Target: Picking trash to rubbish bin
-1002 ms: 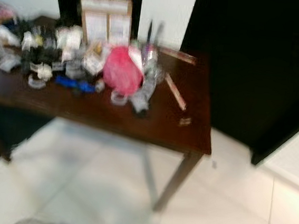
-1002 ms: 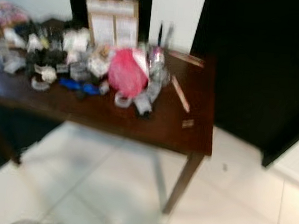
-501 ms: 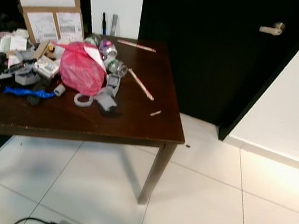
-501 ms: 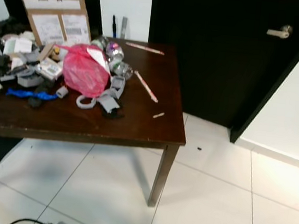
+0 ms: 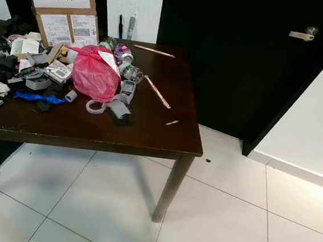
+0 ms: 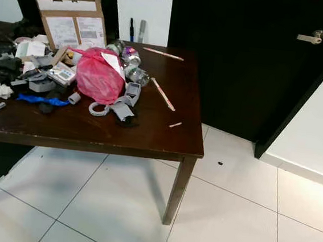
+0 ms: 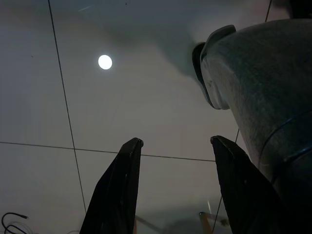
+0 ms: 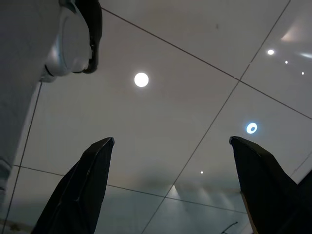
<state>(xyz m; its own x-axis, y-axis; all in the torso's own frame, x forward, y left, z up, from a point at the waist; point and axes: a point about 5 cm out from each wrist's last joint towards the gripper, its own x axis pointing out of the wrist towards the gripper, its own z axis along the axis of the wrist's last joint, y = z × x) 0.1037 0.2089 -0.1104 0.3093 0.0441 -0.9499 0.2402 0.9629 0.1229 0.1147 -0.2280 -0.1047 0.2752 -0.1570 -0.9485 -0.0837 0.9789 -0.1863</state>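
Both arms hang idle over the pale floor tiles [image 7: 44, 112]: the left gripper [image 7: 175, 144] and right gripper [image 8: 170, 141] each have fingers spread apart, holding nothing. Ahead stands the dark wooden table [image 5: 148, 137]. A red plastic bag [image 5: 93, 74] sits mid-table amid clutter, a cardboard box [image 5: 64, 17] behind it.

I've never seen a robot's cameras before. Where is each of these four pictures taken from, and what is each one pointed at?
Left eye view: from the head, looking down at a dark wooden table with a pink plastic bag.
Right eye view: the head's other eye, sharing that table, bag and black door.
Left wrist view: along the open left gripper at glossy white floor tiles, the robot's grey leg alongside.
Right wrist view: along the open right gripper at the same tiles.
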